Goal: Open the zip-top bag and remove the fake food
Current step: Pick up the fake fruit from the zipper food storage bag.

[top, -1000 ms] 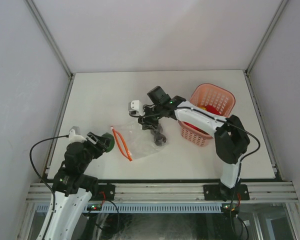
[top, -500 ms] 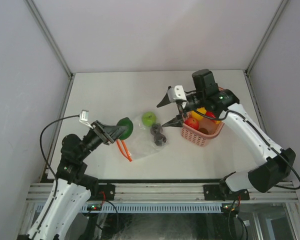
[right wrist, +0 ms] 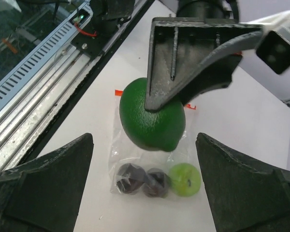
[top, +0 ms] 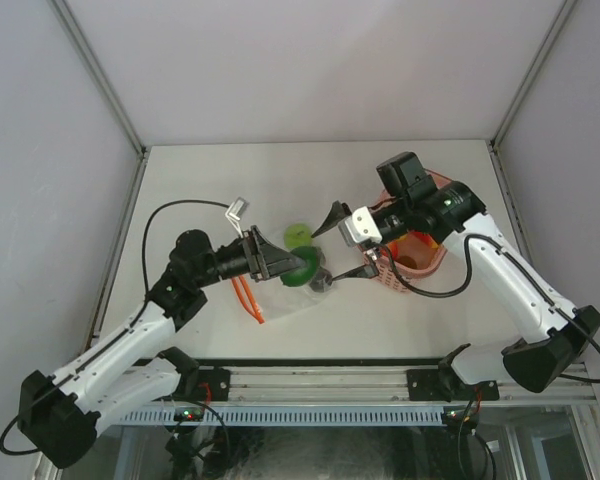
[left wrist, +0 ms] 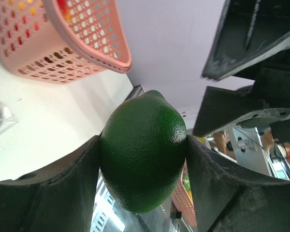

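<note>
Lime (left wrist: pixel 142 150) clamped in left gripper (top: pixel 298 268), now over zip-top bag (top: pixel 278 298); right gripper (top: pixel 342 243) spread apart, drawn nearer.

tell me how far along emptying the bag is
Done: a red piece sits in the pink basket. In hand: the left gripper has its jaws shut on a dark green fruit. Left: a light green fruit and two blackish pieces appear to lie in the zip-top bag.
</note>
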